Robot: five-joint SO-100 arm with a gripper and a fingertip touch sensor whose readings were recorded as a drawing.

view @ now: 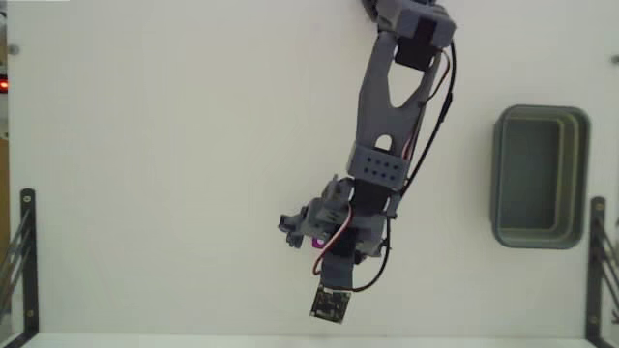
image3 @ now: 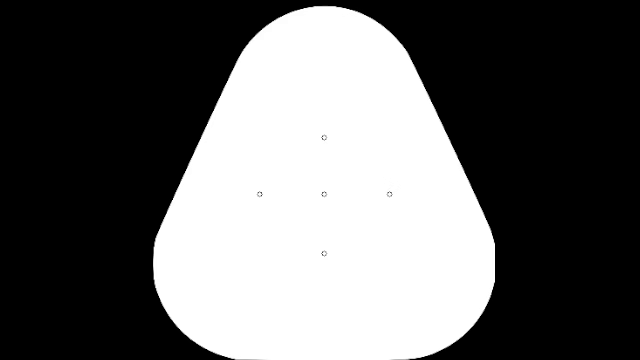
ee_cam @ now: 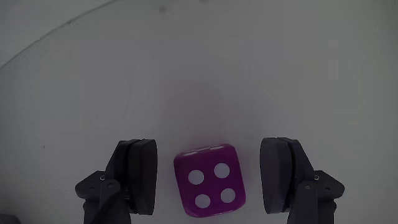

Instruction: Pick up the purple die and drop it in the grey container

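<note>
In the wrist view the purple die (ee_cam: 209, 181) sits on the white table (ee_cam: 199, 74) between the two dark fingers (ee_cam: 138, 176) of the gripper (ee_cam: 209, 177), its top face showing four white pips. The jaws stand apart, one finger on each side of the die, with a narrow strip of table visible on either side (so neither finger is touching it). The die lies about midway between the two fingers in this view.

In the fixed view the grey arm (view: 387, 106) reaches down from the top edge toward the lower middle of the table (view: 145, 174). Only a sliver of the die (view: 319, 241) peeks out from under the wrist parts, and the gripper (view: 314, 237) itself is mostly hidden beneath them. A small dark circuit board (view: 329, 305) hangs at the arm's lower end, near the bottom edge.

The grey container (view: 540, 177) rests near the right edge of the table in the fixed view, well apart from the die and the arm, and looks empty inside
</note>
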